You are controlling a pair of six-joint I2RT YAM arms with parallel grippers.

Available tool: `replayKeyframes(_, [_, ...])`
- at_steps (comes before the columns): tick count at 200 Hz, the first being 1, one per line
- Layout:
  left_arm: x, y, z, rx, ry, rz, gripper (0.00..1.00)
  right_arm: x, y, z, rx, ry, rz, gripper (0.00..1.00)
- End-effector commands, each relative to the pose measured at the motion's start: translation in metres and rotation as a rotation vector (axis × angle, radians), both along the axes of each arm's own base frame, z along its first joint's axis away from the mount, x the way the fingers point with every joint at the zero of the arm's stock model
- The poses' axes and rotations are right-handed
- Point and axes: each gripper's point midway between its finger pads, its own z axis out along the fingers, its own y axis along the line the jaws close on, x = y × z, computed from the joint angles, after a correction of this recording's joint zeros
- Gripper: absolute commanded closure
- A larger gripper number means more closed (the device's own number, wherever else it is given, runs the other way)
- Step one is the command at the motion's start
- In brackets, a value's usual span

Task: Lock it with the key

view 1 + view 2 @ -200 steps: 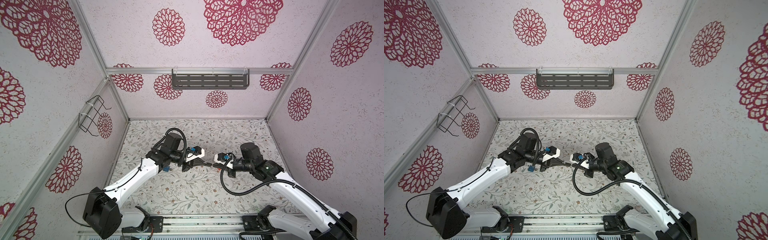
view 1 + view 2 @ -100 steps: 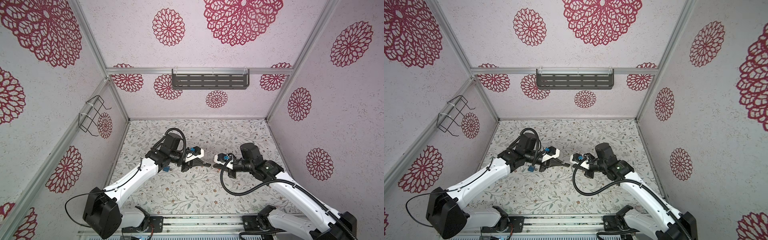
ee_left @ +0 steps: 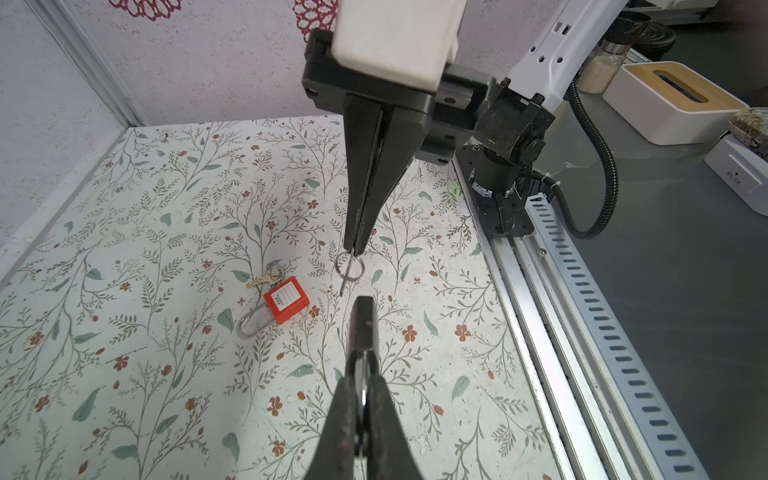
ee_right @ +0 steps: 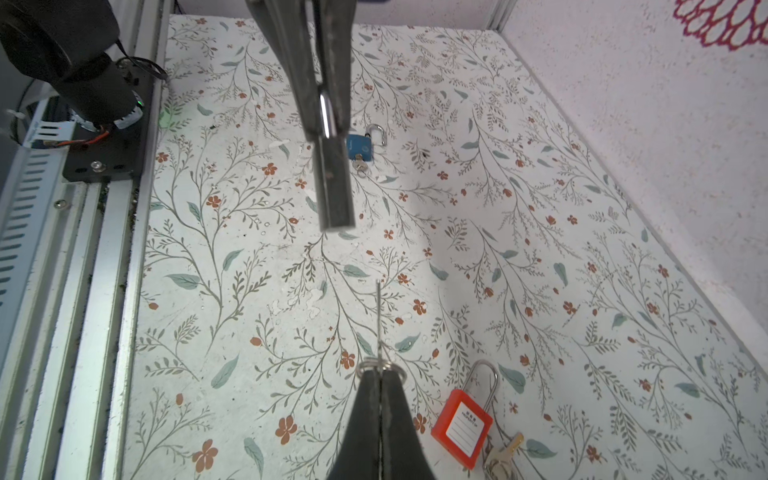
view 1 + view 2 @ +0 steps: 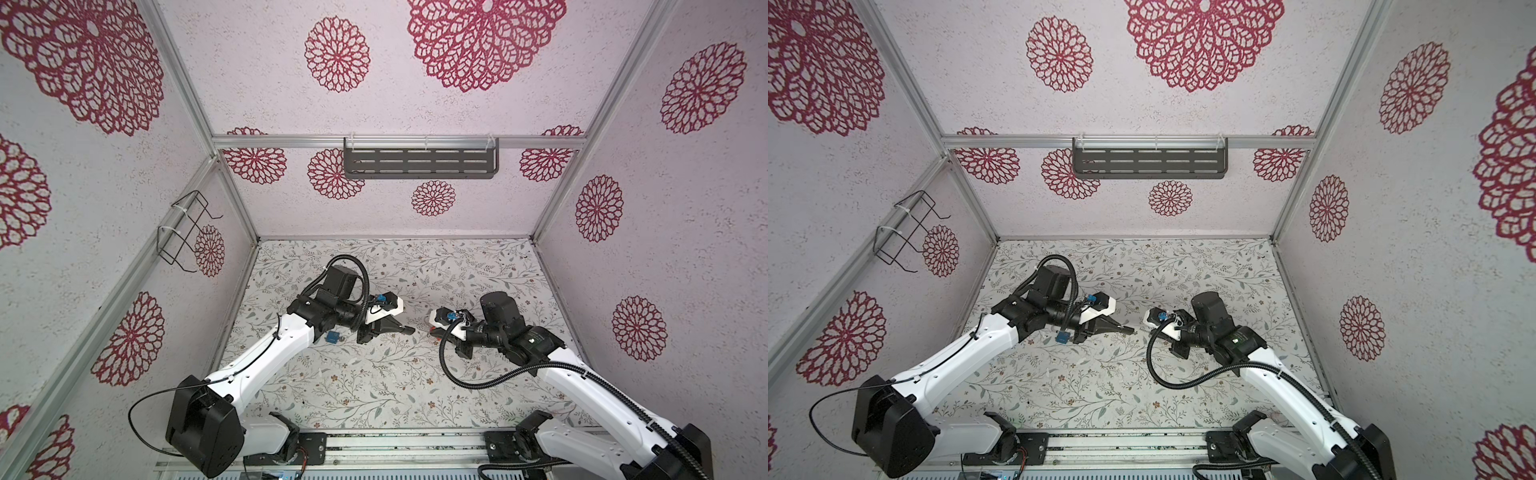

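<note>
My left gripper (image 3: 362, 365) is clamped on the padlock (image 3: 364, 324) and my right gripper (image 3: 355, 247) pinches the key (image 3: 346, 274). Both hang mid-air, tips just apart. I'd square the blade to the keyhole, then ease straight in.

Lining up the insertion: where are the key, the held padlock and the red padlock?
key (image 4: 379, 318): right wrist view, its blade.
held padlock (image 4: 334, 187): right wrist view, its body.
red padlock (image 3: 286, 305): left wrist view, its body.

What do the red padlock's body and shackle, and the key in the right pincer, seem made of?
Red padlock body: probably plastic, even bright red, low sheen, white label. Shackle: bare polished metal, silvery with bright glints. Held key: thin silvery metal, seen edge-on; which metal I cannot tell.
</note>
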Motion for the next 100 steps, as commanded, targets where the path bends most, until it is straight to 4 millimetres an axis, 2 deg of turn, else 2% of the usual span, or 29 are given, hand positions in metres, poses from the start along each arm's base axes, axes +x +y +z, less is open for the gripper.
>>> replayKeyframes(1, [0.002,0.006,0.009,0.013,-0.027,-0.012,1.00,0.004,-0.004,0.014,0.078,-0.018,-0.077,1.00])
replayKeyframes(47, [0.007,0.011,0.002,0.058,0.013,-0.024,1.00,0.007,-0.018,0.007,0.088,-0.015,-0.184,1.00])
replayKeyframes(100, [0.011,0.017,-0.029,0.209,0.133,-0.062,1.00,0.018,-0.033,-0.007,0.080,0.029,-0.335,1.00])
